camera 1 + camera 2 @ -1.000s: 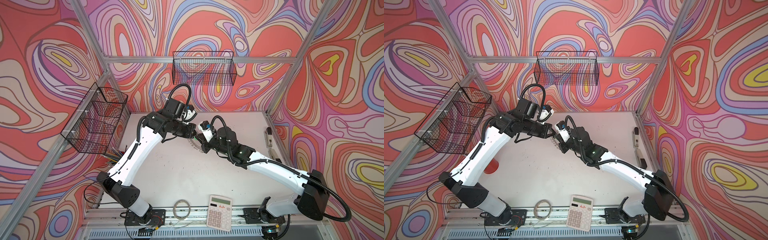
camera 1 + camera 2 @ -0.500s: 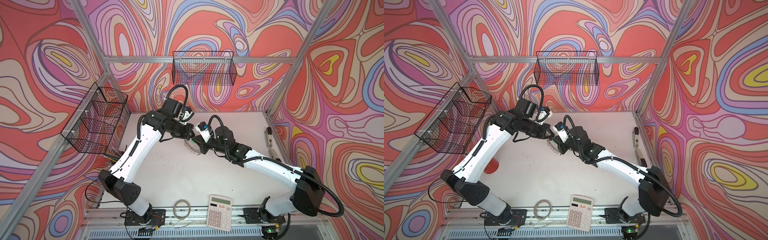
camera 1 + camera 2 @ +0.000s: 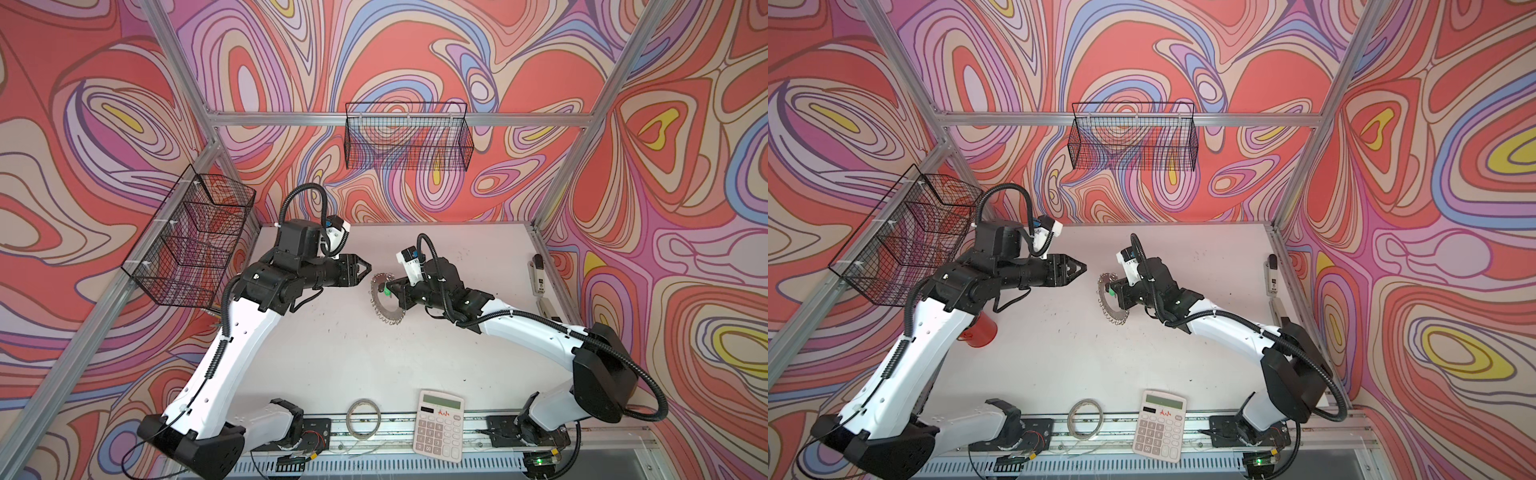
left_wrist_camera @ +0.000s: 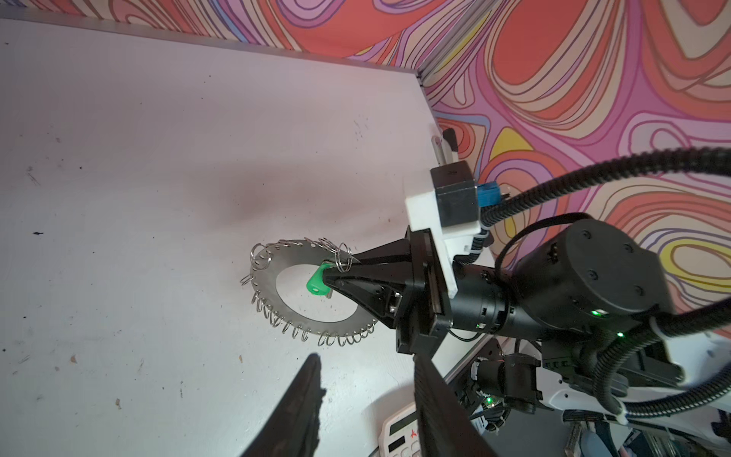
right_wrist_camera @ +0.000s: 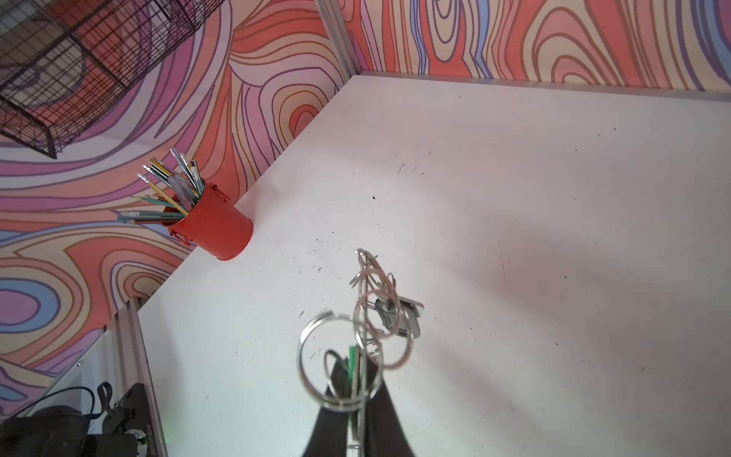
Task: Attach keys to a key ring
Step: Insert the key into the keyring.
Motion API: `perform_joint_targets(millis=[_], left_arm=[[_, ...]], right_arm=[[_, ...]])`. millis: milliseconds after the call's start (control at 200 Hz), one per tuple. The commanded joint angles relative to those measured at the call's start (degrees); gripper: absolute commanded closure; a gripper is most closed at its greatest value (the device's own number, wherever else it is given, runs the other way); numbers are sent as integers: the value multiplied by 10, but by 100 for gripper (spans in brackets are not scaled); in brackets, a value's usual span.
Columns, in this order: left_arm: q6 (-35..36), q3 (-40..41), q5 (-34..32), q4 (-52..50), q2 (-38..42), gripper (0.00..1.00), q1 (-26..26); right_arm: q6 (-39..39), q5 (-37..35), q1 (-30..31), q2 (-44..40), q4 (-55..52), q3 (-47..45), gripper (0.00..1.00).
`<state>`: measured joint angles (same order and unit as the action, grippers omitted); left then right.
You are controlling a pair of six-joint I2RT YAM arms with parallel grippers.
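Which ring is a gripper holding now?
The flat grey metal disc fringed with wire clips, in the right gripper; the thin plain hoop lies beside the white calculator.

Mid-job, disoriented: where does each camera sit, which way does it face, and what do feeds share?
Top views: high over the front edge, looking down and back across the table; both arms, left gripper and right gripper show.
Left wrist: on the left arm, facing the right gripper pinching the green-tagged key at the key ring; own open fingers show.
Right wrist: on the right arm, facing the red pencil cup; own shut fingers show.
Shared: every view shows the key ring; a top view shows the red pencil cup.
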<state>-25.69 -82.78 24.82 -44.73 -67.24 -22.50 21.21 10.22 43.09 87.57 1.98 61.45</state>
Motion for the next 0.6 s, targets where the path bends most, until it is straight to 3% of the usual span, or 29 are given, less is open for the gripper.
perform_joint_targets(millis=[0,115,596], left_arm=[[-68,69,-9,112,28,62,0],[-101,112,18,168,31,64,-6],[-124,144,57,248,-34,67,-39]], right_arm=[[63,-27,-1,-15,-1,29,100],[69,-43,-1,-28,-9,29,100],[69,-21,-1,-31,8,26,100]])
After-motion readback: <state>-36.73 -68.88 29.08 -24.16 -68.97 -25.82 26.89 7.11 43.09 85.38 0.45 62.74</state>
